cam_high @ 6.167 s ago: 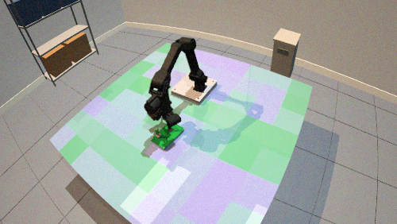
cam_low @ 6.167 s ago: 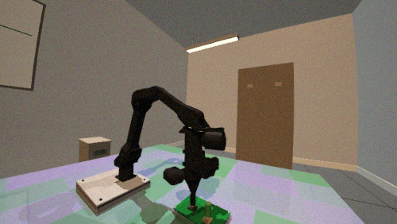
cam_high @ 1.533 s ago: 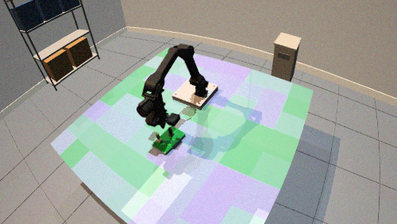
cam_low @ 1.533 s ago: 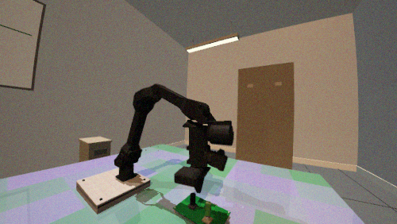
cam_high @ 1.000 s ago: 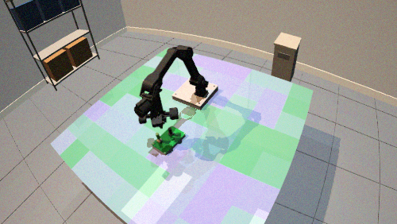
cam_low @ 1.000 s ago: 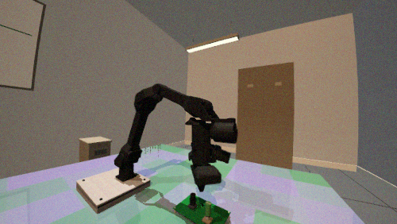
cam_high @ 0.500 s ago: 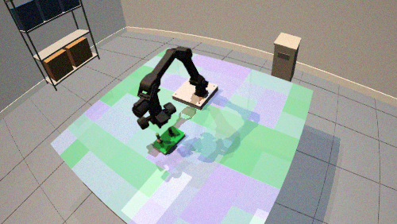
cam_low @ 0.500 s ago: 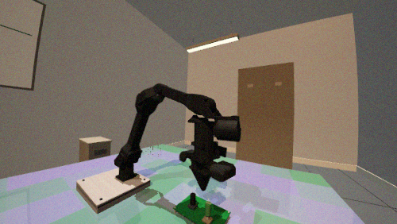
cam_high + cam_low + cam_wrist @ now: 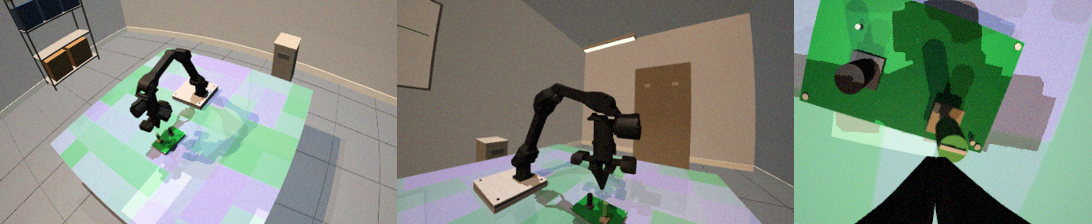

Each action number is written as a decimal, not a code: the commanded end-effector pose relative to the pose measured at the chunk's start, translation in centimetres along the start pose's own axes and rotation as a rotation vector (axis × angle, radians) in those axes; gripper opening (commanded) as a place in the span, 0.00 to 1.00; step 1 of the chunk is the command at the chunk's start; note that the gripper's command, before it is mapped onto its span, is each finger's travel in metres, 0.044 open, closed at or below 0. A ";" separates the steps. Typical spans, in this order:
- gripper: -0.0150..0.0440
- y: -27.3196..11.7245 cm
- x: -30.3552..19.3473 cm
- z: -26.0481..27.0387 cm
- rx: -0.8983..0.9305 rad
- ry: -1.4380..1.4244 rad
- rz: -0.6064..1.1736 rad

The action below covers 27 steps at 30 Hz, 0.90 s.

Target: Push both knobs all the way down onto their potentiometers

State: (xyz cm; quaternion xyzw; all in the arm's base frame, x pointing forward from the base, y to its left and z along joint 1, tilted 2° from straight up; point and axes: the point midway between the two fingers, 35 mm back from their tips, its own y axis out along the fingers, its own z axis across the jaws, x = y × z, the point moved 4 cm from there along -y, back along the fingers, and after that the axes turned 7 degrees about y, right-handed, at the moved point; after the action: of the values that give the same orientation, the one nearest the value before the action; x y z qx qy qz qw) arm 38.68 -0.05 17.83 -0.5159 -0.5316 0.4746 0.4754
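Note:
The green circuit board [image 9: 168,145] [image 9: 616,211] [image 9: 906,107] stands on the table with two upright knobs. A dark knob [image 9: 171,131] [image 9: 590,199] [image 9: 850,79] is over the grey-brown potentiometer [image 9: 878,64]. An olive-green knob [image 9: 157,137] [image 9: 605,208] [image 9: 954,149] with a pale line across its top is over the tan potentiometer [image 9: 604,219] [image 9: 933,122]. Any gap below either knob is too small to tell. My gripper [image 9: 602,188] [image 9: 935,165] is shut and empty, pointing down above the board. In the wrist view its tips show beside the olive-green knob's top.
The arm's pale base plate [image 9: 184,98] [image 9: 492,199] is behind the board on the patchwork table [image 9: 254,148]. Shadows of the arm fall across the board and table. A shelf rack, a bin and a door stand beyond the table.

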 end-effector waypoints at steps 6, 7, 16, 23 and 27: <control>0.25 -0.2 -0.2 -0.6 0.009 -0.301 0.005; 0.25 -0.3 -0.2 -0.6 0.010 -0.335 0.005; 0.25 -0.7 -0.4 -1.0 0.016 -0.648 0.005; 0.25 -1.0 -0.5 -1.3 0.021 -0.892 0.003; 0.25 -1.1 -0.6 -1.5 0.024 -1.025 0.002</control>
State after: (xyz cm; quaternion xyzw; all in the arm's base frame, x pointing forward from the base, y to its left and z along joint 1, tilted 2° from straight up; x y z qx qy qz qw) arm 39.84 -0.49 19.12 -0.2424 -0.6848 0.6610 0.1878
